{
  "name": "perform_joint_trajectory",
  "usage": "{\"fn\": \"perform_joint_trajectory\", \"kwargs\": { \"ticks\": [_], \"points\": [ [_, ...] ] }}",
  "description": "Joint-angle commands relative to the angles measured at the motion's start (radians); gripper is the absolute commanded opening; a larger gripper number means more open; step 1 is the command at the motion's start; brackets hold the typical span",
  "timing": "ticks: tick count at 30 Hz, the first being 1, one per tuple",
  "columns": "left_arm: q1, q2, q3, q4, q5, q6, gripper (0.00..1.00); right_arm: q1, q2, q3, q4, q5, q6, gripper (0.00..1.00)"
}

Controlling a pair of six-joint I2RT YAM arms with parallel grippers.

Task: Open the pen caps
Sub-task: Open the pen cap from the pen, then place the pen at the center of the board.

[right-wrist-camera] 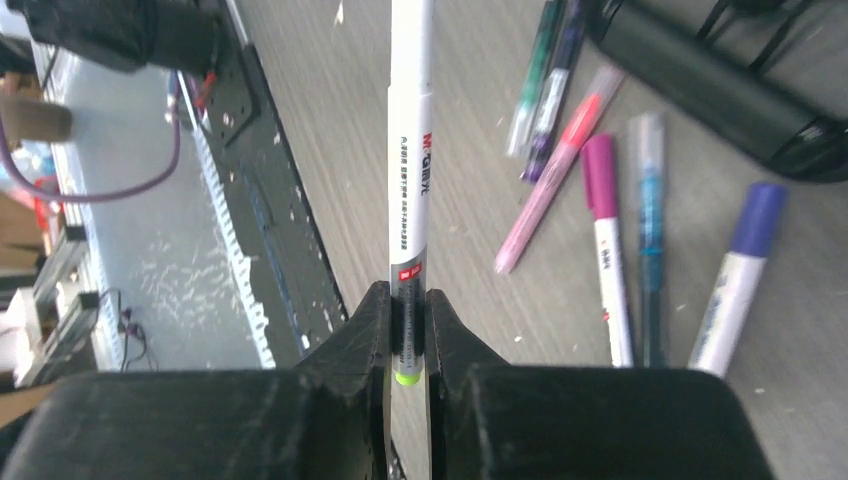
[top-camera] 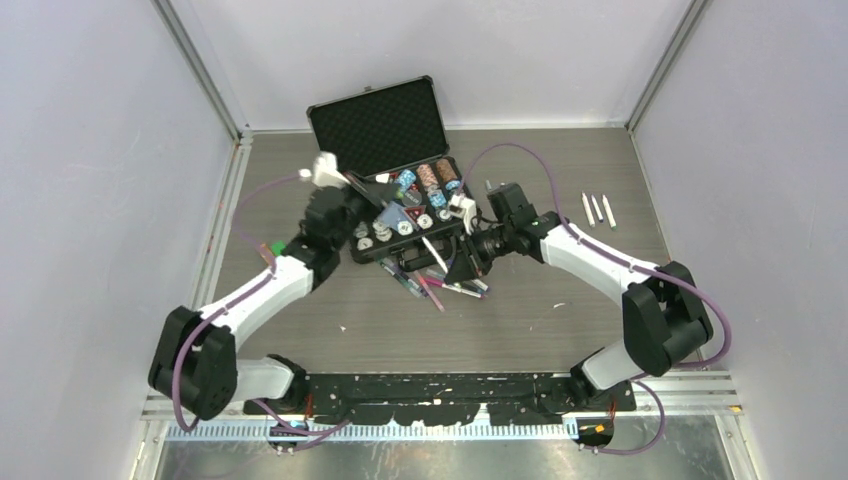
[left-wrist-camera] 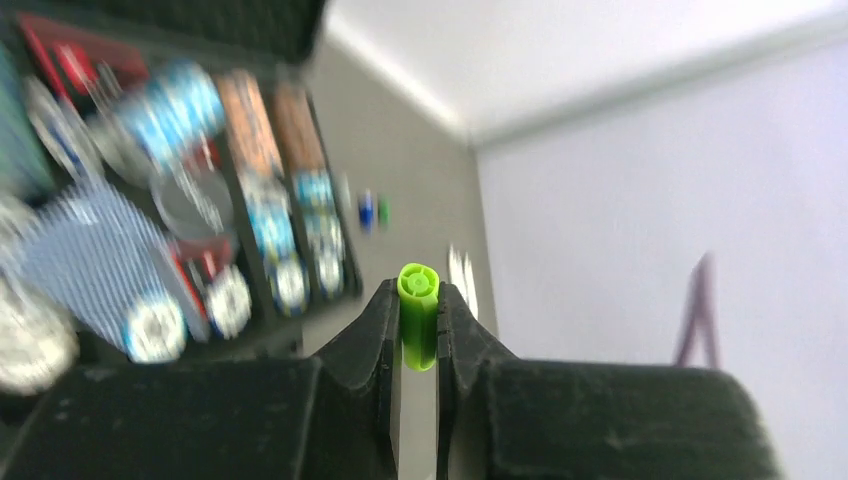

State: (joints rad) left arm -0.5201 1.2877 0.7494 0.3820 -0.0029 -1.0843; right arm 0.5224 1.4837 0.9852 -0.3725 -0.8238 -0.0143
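The left gripper [left-wrist-camera: 418,300] was clenched on a lime cap [left-wrist-camera: 418,288], pinching it across its side, with the open end pointing away toward the upper centre of the left wrist view. No pen was in it. A blurred case [left-wrist-camera: 300,30] of poker chips [left-wrist-camera: 255,150] filled the upper left of that view.

The right gripper [right-wrist-camera: 408,312] was clamped on a white pen [right-wrist-camera: 410,150] near its lime tail. The barrel ran straight up the middle of the frame, above the desk [right-wrist-camera: 480,150]. More pens [right-wrist-camera: 610,270], caps on, lay loose on the desk at the right of that view, some touching, one with a purple cap [right-wrist-camera: 757,212].

The cap looked like hard, smooth plastic, very light and short. A squeeze off its middle could probably shoot it out sideways, so its mid-length seemed the safest hold. The pens looked stiff, slim and slick, and apt to roll. For the capped ones, a hold on the barrel just below the cap, with the other gripper around the cap and a straight pull along the pen, would likely work best.
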Motion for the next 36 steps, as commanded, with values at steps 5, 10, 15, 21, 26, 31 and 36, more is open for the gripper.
{"fn": "perform_joint_trajectory", "kwargs": {
  "ticks": [5, 10, 15, 21, 26, 31, 36],
  "points": [
    [0.157, -0.110, 0.110, -0.013, -0.140, 0.048, 0.00, 0.037, 0.019, 0.030, -0.165, 0.032, -0.132, 0.00],
    [0.169, -0.130, 0.049, 0.060, 0.111, 0.076, 0.00, -0.050, -0.056, 0.073, -0.292, 0.087, -0.307, 0.00],
    [0.170, -0.156, -0.055, 0.091, 0.336, 0.056, 0.00, -0.360, -0.124, 0.112, -0.367, 0.153, -0.351, 0.00],
    [0.169, -0.213, -0.131, 0.030, 0.529, 0.127, 0.01, -0.624, -0.104, 0.185, -0.403, 0.391, -0.369, 0.01],
    [0.170, -0.282, -0.179, -0.040, 0.574, 0.205, 0.01, -0.771, 0.066, 0.365, -0.487, 0.576, -0.456, 0.01],
    [0.173, -0.340, -0.227, -0.083, 0.581, 0.260, 0.02, -0.841, 0.270, 0.542, -0.519, 0.737, -0.526, 0.03],
    [0.179, -0.351, -0.250, -0.098, 0.612, 0.298, 0.03, -0.848, 0.480, 0.724, -0.584, 0.818, -0.554, 0.05]
  ]
}}
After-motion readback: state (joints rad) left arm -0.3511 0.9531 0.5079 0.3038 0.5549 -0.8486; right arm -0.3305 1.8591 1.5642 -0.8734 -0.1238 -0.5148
